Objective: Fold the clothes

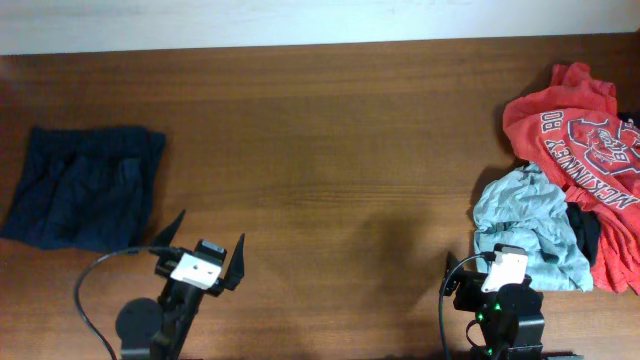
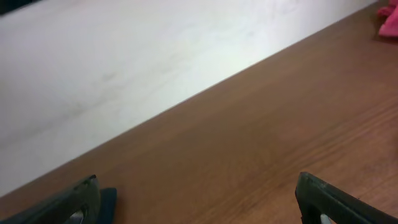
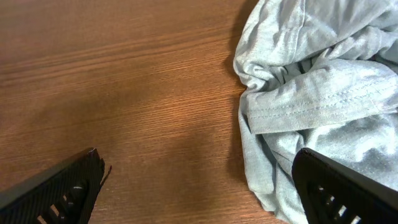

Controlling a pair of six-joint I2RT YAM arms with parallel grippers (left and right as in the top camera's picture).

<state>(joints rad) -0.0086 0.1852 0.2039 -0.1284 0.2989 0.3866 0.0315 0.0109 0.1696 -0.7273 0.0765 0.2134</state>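
Note:
The clothes, a dark navy garment, lie in a rumpled, roughly square heap at the far left of the wooden table. My left gripper hovers just right of and nearer than that heap, open, with nothing between its fingers. In the left wrist view the left gripper spans bare wood, and a sliver of the navy garment shows beside the left finger. My right gripper is open at the front right, its right finger over the edge of a light grey shirt.
A pile at the right edge holds a red printed shirt, the light grey shirt and a dark item. A white strip runs along the table's far edge. Cables loop from both arm bases at the front.

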